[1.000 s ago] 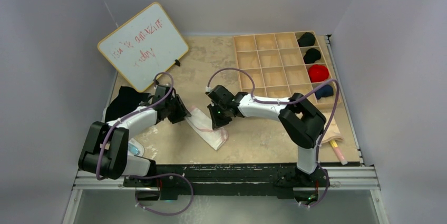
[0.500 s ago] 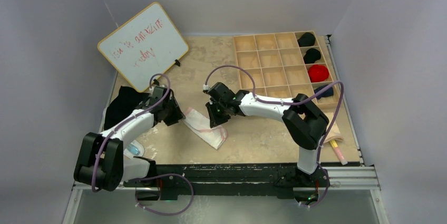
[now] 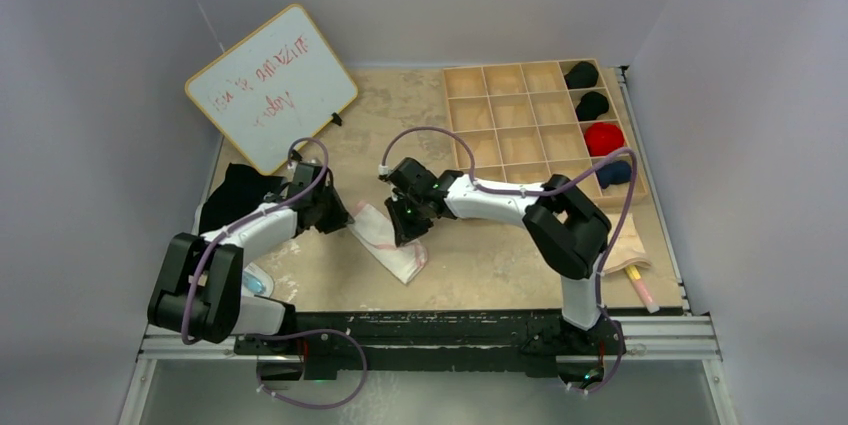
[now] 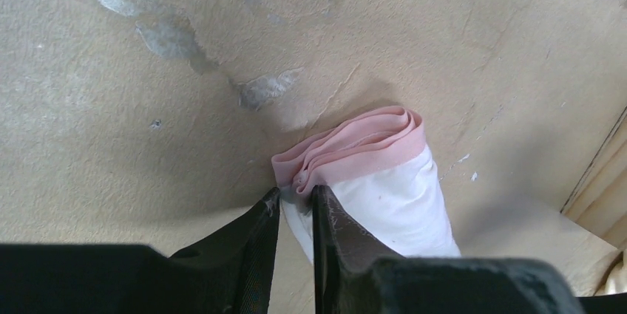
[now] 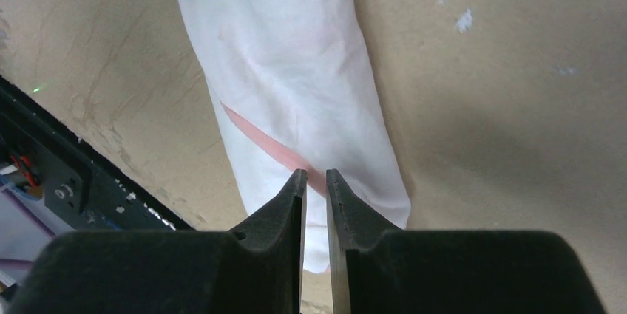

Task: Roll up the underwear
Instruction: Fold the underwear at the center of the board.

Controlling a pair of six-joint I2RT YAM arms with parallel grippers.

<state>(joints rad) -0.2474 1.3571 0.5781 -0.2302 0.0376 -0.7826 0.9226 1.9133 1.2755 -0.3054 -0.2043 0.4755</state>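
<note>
Left tool (image 4: 294, 197) narrow, nipping pink waistband end of underwear (image 4: 384, 181). Right tool (image 5: 314, 177) narrow over same strip, grip unclear. Underwear mid-frame in top view, flat on bench (image 3: 480, 265), folded into long strip. Folding looks done; rolling barely begun, nearly all left.

The underwear (image 3: 390, 240) is white with a pink waistband and a pink diagonal stripe. The table (image 3: 480, 270) is mottled tan with grey patches. The whiteboard (image 3: 270, 85), far left, is white with red handwriting. The tray (image 3: 527, 95), far right, is pale wood. It contains two black rolls (image 3: 581, 75), one red roll (image 3: 603, 138) and one dark blue roll (image 3: 615, 173). The cloth (image 3: 232, 197) at left is black. The cables (image 3: 420, 133) are purple.
</note>
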